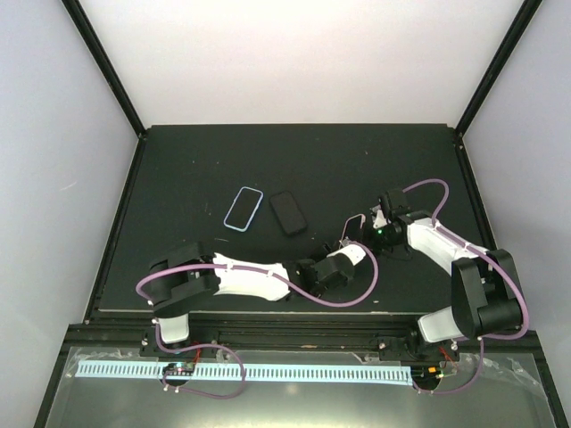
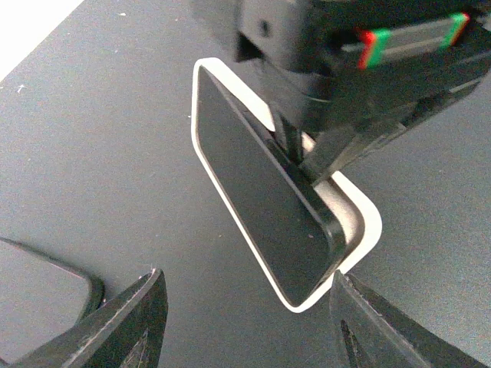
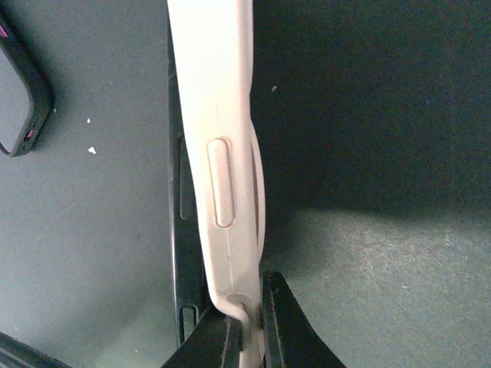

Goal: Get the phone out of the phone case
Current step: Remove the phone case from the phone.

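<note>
From the top external view, the right gripper (image 1: 373,223) and left gripper (image 1: 351,241) meet right of the table's (image 1: 178,169) centre, around a white-rimmed case (image 1: 357,220) raised off the surface. At this size neither gripper's finger spacing can be read. Another phone (image 1: 288,212) lies flat and untouched near the middle. The pale blue phone case (image 1: 243,209) lies just beside it on the left, with a narrow gap between them. Whether that case is empty cannot be told. Behind and to the left of the pair, the dark surface is bare out to the table edges.

In the left wrist view, the left gripper's fingers (image 2: 138,322) stand wide apart, holding nothing. They flank the near end of the white-rimmed case (image 2: 360,222) without touching it. An all-black phone (image 2: 261,192) sits partly lifted out of that case along one long side. The right gripper (image 2: 295,153) comes down from above onto the case's far long edge. A corner of another phone (image 2: 38,287) shows at lower left, on the table.

In the right wrist view, the right gripper's fingers (image 3: 288,330) are closed tight, pinching the white case's side wall (image 3: 219,115), which stands on edge and bows. The dark phone's side (image 3: 178,230) shows just behind the wall. Another phone (image 3: 19,84), with pink showing at its edge, lies apart at upper left. To the right is bare table (image 3: 368,268).
</note>
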`<state>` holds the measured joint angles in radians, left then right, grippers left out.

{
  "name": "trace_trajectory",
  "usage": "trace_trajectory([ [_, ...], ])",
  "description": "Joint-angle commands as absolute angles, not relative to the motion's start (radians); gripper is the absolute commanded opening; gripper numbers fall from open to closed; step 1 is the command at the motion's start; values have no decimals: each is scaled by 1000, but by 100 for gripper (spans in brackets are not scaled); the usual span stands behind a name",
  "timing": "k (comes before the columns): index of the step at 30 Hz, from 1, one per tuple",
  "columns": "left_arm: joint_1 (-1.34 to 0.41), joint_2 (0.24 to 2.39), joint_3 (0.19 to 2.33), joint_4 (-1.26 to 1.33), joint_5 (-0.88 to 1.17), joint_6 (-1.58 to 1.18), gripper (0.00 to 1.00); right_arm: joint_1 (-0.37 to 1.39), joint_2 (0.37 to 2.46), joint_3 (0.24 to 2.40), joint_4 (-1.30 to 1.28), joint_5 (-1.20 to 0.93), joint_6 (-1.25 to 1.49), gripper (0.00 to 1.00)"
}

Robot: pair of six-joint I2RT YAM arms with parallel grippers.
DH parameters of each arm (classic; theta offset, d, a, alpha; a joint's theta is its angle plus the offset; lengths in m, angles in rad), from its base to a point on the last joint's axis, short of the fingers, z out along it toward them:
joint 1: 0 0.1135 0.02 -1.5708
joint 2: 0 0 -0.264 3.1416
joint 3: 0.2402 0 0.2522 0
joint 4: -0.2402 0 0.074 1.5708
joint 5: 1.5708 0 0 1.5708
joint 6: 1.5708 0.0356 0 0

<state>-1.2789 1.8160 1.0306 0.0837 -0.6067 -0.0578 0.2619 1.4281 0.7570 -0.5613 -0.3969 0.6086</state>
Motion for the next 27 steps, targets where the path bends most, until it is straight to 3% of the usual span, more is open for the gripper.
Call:
trace_trajectory([
  [1, -1286, 1859, 1085, 151, -583, -11, 60, 257, 1465, 794, -528, -397, 600, 1],
  [8, -1284, 1911, 1130, 139, -604, 8, 58, 255, 1459, 787, -526, -414, 601, 1],
  [18, -1277, 1972, 1162, 112, -722, 41, 44, 249, 1430, 772, -523, -455, 595, 1],
  [23, -1270, 1980, 1140, 110, -772, 64, 46, 239, 1417, 767, -516, -518, 596, 1],
  [27, -1255, 1968, 1109, 124, -776, 73, 38, 231, 1399, 758, -507, -547, 598, 1],
])
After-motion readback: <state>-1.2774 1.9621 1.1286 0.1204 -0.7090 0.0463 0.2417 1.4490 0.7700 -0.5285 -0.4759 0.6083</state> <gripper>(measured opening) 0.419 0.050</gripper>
